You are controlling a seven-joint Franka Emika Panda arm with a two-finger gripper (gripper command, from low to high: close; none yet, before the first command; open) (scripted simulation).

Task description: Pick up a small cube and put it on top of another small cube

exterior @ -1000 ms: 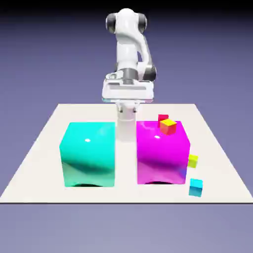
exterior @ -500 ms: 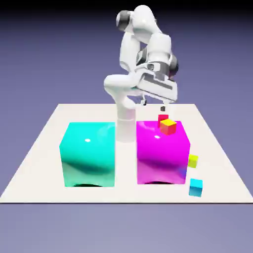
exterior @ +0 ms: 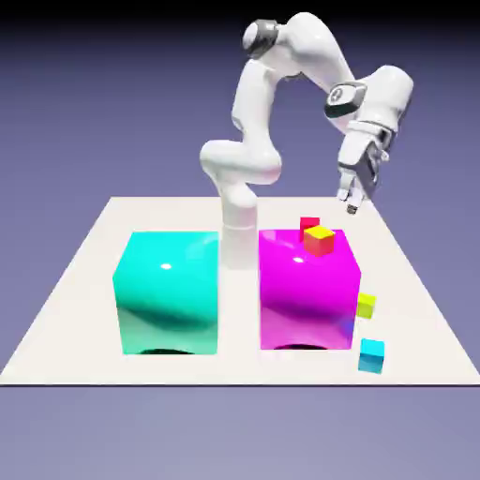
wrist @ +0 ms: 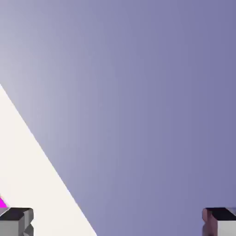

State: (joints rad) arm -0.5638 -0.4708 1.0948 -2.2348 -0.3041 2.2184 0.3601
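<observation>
Big glossy magenta block (exterior: 307,300), rounded edges, on the white flat table (exterior: 66,352), toward its near edge; w/ it sits the tiny matte lime yellow-green cube (exterior: 367,306), just beside the block's right side in ext. view, inward of the table's right edge. Tiny cyan cube (exterior: 371,356) is closer to the near right corner. Two-finger gripper (exterior: 352,210) is up in the air, jaws wide apart, nothing btwn them

Lime cube prob. light, stiff, not fragile; smooth faces might slip if pinched off-centre. Best grip: two opposite side faces, mid-height, straight down, approx. square to it; watch the magenta block, little room for a fingertip on that side

Hand view gives the finger spread, plus backdrop, a table strip & a magenta sliver at its lower left, no small cubes; ext. view gives the cubes' layout but the finger gap is hard to read there
</observation>
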